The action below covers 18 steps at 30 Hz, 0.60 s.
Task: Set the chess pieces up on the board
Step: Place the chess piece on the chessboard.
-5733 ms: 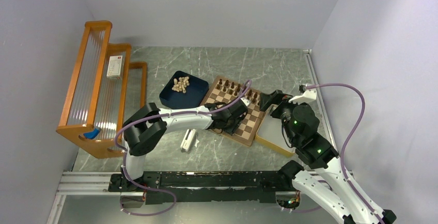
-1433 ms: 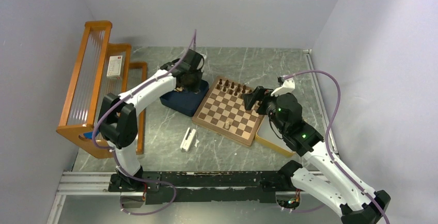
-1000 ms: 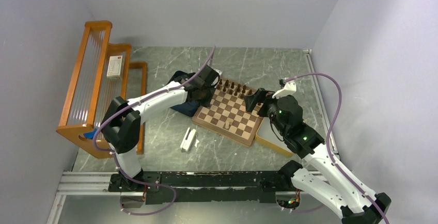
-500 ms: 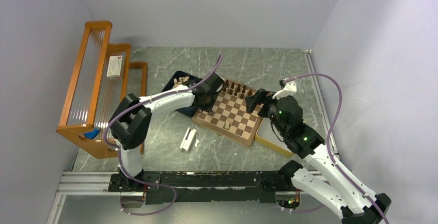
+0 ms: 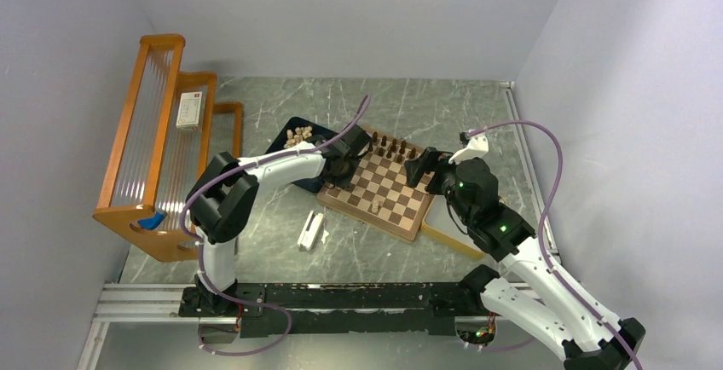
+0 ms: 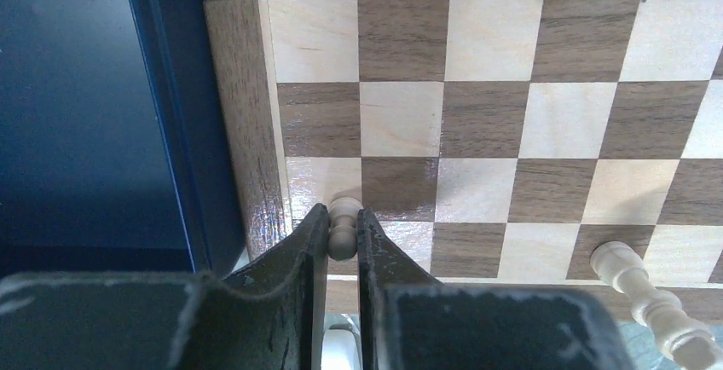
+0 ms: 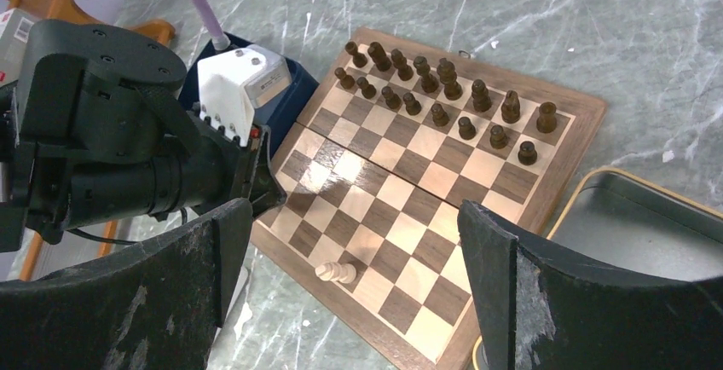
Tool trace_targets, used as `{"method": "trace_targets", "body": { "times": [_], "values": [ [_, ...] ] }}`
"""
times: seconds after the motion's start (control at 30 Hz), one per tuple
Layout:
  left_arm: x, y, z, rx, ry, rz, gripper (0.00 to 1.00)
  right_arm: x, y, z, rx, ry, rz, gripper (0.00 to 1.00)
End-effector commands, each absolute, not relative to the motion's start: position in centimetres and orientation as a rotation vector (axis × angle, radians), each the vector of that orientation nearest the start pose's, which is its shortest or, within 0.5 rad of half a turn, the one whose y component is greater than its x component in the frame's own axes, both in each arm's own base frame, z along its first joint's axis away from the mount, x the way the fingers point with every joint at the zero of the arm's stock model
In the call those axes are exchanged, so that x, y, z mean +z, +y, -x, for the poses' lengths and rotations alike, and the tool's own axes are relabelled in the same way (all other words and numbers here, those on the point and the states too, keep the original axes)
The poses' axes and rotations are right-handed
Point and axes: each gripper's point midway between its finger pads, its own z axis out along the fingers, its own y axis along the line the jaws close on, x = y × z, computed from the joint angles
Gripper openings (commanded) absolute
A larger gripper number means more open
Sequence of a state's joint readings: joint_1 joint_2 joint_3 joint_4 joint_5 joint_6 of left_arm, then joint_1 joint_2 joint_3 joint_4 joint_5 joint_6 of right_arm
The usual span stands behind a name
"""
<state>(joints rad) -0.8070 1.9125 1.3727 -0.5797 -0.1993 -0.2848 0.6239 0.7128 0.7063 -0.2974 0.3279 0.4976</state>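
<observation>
Chess pieces (image 7: 439, 115): small turned wooden figures. The dark brown set is standing in two rows along the far edge of the square checkered wooden board (image 7: 407, 166). Most of the pale tan set (image 5: 297, 136) is lying heaped in the dark blue tray (image 6: 85, 114) just beside the board's left rim.
Piece in hand: I am holding one pale tan pawn (image 6: 343, 238) in the left gripper (image 6: 343, 216), whose fingers are pressed together on its body.
Where it is: the pawn is hanging over the near left corner area of the board, next to the rim on the tray side. I cannot tell if its foot is touching the wood.
Long axis: it is running along the fingers, head pointing back toward the wrist, so I am judging that a straight lowering is enough.
Neighbour: one more pale tan piece (image 6: 635, 276) is sitting in the nearest row, well apart to the right. It is standing upright.
Nearer arm: the left arm is reaching right over this corner. The right gripper (image 7: 354, 225) is hovering high at the board's right side, jaws spread wide and nothing between them, near the grey tray with the pale yellow rim (image 7: 648, 225).
Writing: a white box (image 5: 189, 108) on the orange wooden rack (image 5: 162, 43) is carrying a red mark, too small for reading. I am finding no brand elsewhere.
</observation>
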Motion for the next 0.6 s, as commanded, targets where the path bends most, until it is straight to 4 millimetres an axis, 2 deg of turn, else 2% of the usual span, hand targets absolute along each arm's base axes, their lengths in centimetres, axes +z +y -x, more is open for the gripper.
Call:
{"method": "trace_targets", "body": {
  "times": [0.0,0.57],
  "values": [
    [4.89,-28.75,-31.75,-0.056,2.558,-0.614,0.15,24.93,14.04,-25.64,0.509,1.838,-0.128,0.95],
    [4.32,-28.35,-32.48,-0.057,2.565,-0.609,0.19,25.16,14.14,-25.97,0.493,1.84,-0.116,0.95]
  ]
}}
